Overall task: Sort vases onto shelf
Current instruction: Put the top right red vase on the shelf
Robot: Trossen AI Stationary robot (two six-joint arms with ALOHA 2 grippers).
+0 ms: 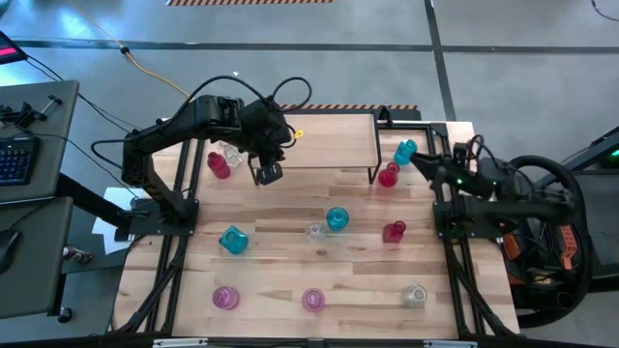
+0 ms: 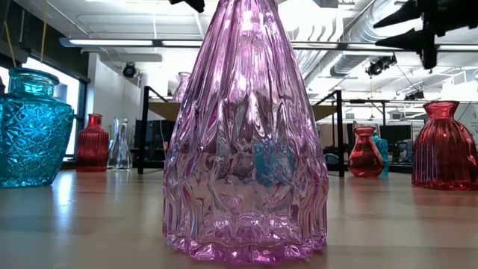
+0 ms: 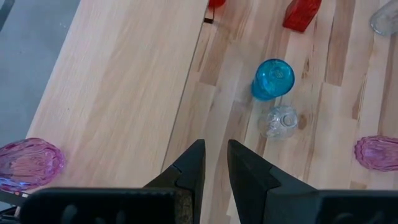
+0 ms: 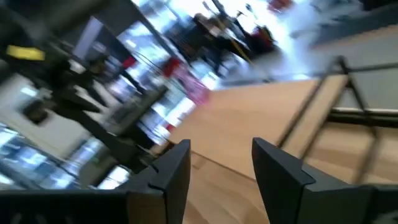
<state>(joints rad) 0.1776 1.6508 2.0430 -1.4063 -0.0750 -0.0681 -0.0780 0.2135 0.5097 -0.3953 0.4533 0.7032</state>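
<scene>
I count 1 vase clearly on the shelf [image 1: 324, 140], roughly 11 scattered around it on the table [image 1: 290, 280]; left gripper [image 1: 268, 173] narrow and empty at its front-left corner, right gripper [image 1: 428, 164] wide, empty beside its right end, near a teal vase [image 1: 404, 151].

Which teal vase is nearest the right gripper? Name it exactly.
The teal vase just off the right end of the shelf, beside the right gripper. The middle teal vase and the left teal vase stand farther away on the tabletop.
</scene>
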